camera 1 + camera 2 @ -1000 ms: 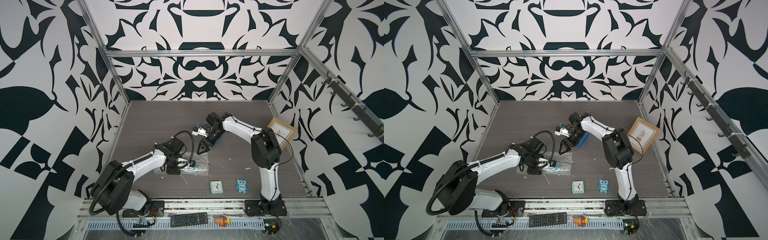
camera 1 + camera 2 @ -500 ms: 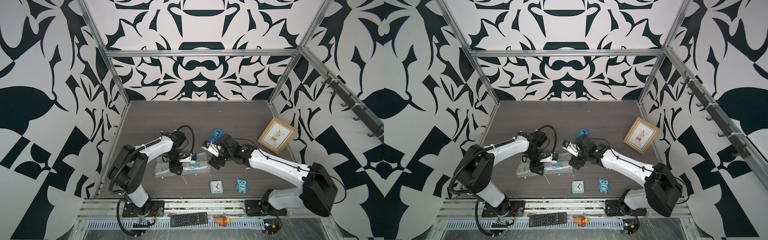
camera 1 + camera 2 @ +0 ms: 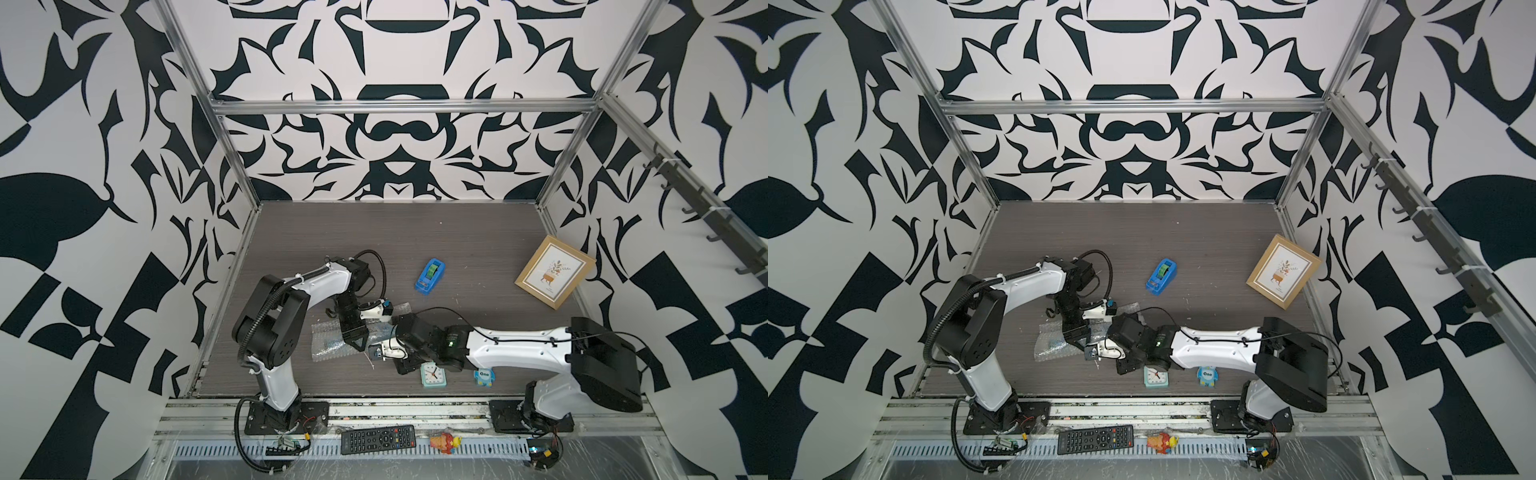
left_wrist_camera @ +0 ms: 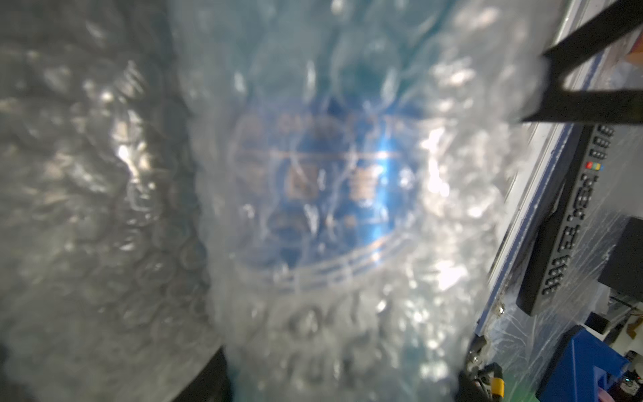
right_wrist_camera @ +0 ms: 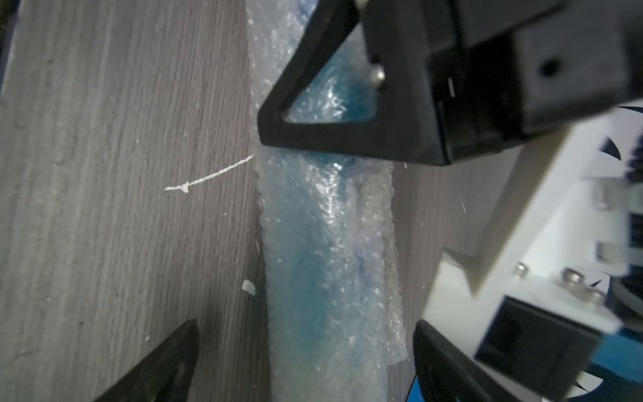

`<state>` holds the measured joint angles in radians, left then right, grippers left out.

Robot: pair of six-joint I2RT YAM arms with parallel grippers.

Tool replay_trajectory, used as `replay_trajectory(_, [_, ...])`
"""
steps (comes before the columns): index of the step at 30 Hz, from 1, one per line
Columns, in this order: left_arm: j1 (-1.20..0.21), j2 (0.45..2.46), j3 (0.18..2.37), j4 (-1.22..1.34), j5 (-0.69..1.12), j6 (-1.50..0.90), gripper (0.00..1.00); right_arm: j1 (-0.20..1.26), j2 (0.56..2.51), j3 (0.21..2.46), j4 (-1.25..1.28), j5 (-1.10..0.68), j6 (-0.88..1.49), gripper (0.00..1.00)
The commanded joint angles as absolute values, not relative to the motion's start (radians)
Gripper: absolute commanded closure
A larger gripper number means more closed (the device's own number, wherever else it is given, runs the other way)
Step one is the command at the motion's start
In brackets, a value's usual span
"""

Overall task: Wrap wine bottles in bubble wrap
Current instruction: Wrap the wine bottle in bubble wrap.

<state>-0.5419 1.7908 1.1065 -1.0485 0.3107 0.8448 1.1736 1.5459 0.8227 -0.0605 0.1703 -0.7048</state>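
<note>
The wine bottle [image 4: 323,188] lies on its side, rolled in the bubble wrap [image 3: 328,347] near the table's front middle; its blue label shows blurred through the plastic. My left gripper [image 3: 355,332] reaches down over the roll, shut on the wrapped bottle, with one black finger [image 5: 334,139] pressed against the wrap. The blue liquid [image 5: 313,243] shows through the bubble wrap [image 5: 379,243] in the right wrist view. My right gripper [image 5: 306,327] is open, its jaws on either side of the roll's right end without touching it. Both top views show the right gripper [image 3: 1100,345] low over the table.
A blue tape dispenser [image 3: 430,276] sits behind the roll. A framed picture [image 3: 555,276] leans at the right wall. A small clock [image 3: 434,374] and a blue owl toy [image 3: 484,376] stand under the right forearm. A remote [image 3: 378,438] lies on the front rail.
My right arm has swung from beside the tape dispenser down to the roll's right end, jaws opening wide. The left gripper has stayed on the wrapped bottle.
</note>
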Motion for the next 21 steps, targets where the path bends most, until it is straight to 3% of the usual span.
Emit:
replay_trajectory(1, [-0.548, 1.806, 1.129, -1.14, 0.379, 0.861, 0.59, 1.167, 1.596, 0.894, 0.0, 0.204, -0.743, 0.03])
replay_trajectory(9, [-0.523, 1.831, 1.149, -1.168, 0.437, 0.856, 0.58, 1.164, 1.719, 0.95, 0.013, 0.224, -0.812, 0.09])
replay_trajectory(17, [-0.503, 1.82, 1.158, -1.161, 0.436, 0.862, 0.57, 1.151, 1.788, 1.01, -0.11, 0.217, -0.8, 0.49])
replay_trajectory(21, [-0.497, 1.808, 1.167, -1.15, 0.436, 0.865, 0.49, 1.151, 1.79, 1.023, -0.163, 0.203, -0.788, 0.58])
